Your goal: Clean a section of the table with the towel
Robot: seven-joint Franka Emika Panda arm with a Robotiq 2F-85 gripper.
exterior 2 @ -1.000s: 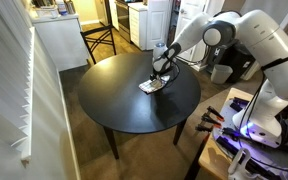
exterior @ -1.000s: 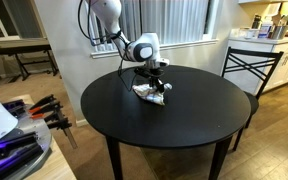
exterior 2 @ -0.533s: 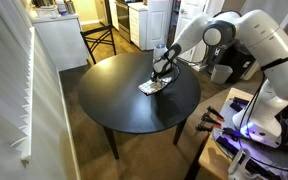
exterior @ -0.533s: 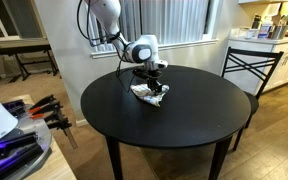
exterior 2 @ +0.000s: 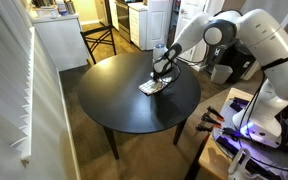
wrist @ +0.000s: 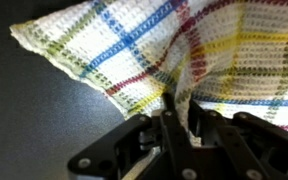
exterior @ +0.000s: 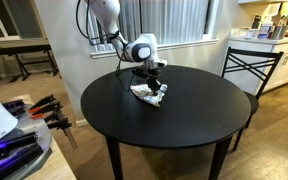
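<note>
A white towel with blue, red and yellow stripes [exterior: 148, 94] lies bunched on the round black table [exterior: 174, 120], toward its far side. It also shows in an exterior view [exterior 2: 151, 85] and fills the wrist view [wrist: 154, 50]. My gripper [exterior: 155, 84] points down onto the towel and is shut on a pinched fold of it, which shows between the fingers in the wrist view [wrist: 180, 108]. The towel rests on the table top under the gripper [exterior 2: 159, 74].
A black metal chair [exterior: 250, 65] stands at the table's side. A kitchen counter with items [exterior: 274, 30] is behind it. A workbench with clamps and tools [exterior: 24, 120] sits near the table. A white cabinet [exterior 2: 59, 45] stands beyond the table.
The gripper and the towel have stayed in about the same place on the table top.
</note>
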